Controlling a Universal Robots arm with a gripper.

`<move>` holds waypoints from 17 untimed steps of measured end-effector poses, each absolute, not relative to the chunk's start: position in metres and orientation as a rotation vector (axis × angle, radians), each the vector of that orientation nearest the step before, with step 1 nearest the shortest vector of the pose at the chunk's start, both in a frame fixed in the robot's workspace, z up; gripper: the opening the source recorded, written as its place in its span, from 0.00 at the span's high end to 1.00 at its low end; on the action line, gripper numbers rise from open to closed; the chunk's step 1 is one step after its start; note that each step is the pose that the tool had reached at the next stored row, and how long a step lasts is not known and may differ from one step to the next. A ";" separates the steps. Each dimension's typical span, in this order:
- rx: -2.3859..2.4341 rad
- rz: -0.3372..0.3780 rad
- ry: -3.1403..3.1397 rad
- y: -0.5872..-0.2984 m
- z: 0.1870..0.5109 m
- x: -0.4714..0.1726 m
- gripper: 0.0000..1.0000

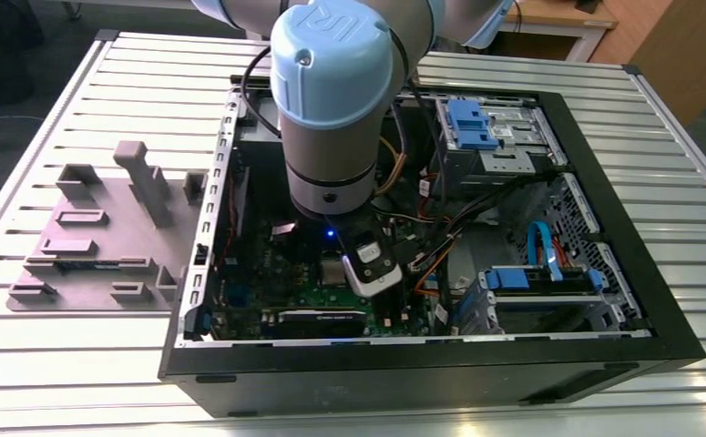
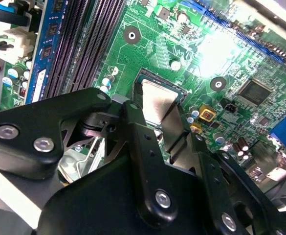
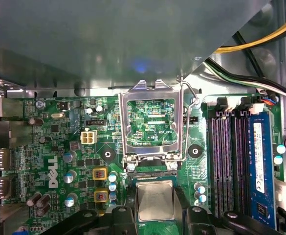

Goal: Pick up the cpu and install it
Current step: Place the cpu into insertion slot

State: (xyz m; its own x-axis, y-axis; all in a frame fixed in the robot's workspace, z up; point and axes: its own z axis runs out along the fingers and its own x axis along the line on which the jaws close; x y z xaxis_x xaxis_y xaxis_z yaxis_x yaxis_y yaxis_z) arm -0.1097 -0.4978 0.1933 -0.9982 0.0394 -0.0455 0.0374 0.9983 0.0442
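The end effector (image 3: 158, 214) seemingly pinches one cpu (image 3: 155, 196) beside the one flipped-open socket frame (image 3: 125, 122).

Even room light, shade inside the case (image 1: 425, 364), white glare on the motherboard (image 2: 216, 56), small blue glow

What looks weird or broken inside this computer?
Nothing looks broken. The metal socket frame is flipped open with the green board showing through it, which looks odd but is no damage. The cpu lies flat and straight right beside it, at the hand.
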 end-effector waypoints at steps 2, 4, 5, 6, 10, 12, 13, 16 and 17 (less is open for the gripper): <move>0.059 0.067 3.094 -0.498 0.193 -0.110 0.59; 0.058 0.067 3.094 -0.498 0.193 -0.110 0.59; 0.058 0.067 3.094 -0.498 0.193 -0.110 0.60; 0.058 0.067 3.094 -0.498 0.193 -0.110 0.60; 0.057 0.067 3.094 -0.498 0.193 -0.110 0.62; 0.057 0.067 3.094 -0.498 0.193 -0.110 0.62; 0.057 0.067 3.094 -0.498 0.193 -0.110 0.62; 0.056 0.067 3.094 -0.498 0.193 -0.110 0.62; 0.056 0.067 3.094 -0.498 0.193 -0.110 0.62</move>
State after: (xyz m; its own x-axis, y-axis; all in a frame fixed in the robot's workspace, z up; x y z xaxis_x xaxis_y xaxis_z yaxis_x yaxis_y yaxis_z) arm -0.1098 -0.4979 0.1934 -0.9983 0.0370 -0.0454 0.0350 0.9984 0.0441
